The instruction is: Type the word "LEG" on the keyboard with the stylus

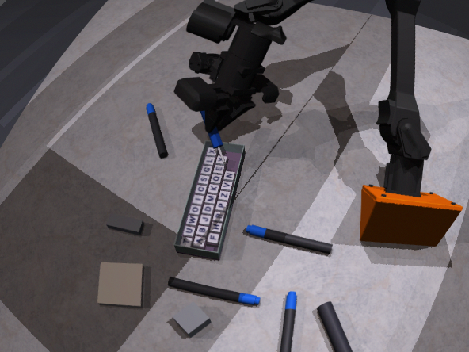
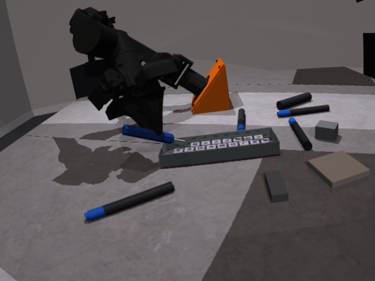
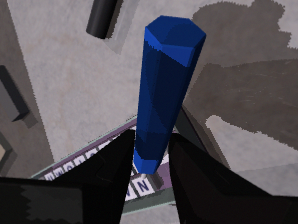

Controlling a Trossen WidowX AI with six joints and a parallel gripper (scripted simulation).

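My gripper (image 1: 211, 128) (image 2: 161, 133) (image 3: 152, 139) is shut on the blue stylus (image 1: 215, 139) (image 2: 144, 134) (image 3: 167, 90), above the far end of the keyboard. The stylus is tilted, its thin metal tip pointing down toward the keys. The keyboard (image 1: 197, 254) (image 2: 222, 156) is a green-grey tray with white lettered keys. In the top view the tip overlaps the Y key (image 1: 222, 159). The L key (image 1: 210, 160), G key (image 1: 207, 170) and E key (image 1: 219, 169) are close to it. Whether the tip touches a key cannot be told. The fingers hide part of the keyboard in the wrist view.
A black pen with a blue end (image 1: 158, 132) (image 2: 133, 199) lies beside the keyboard; another pen (image 1: 297, 241) lies on its other side. More pens, a tan square block (image 1: 120, 284) (image 2: 339, 168) and grey blocks lie past its near end. The orange arm base (image 1: 408, 220) (image 2: 215, 92) stands right.
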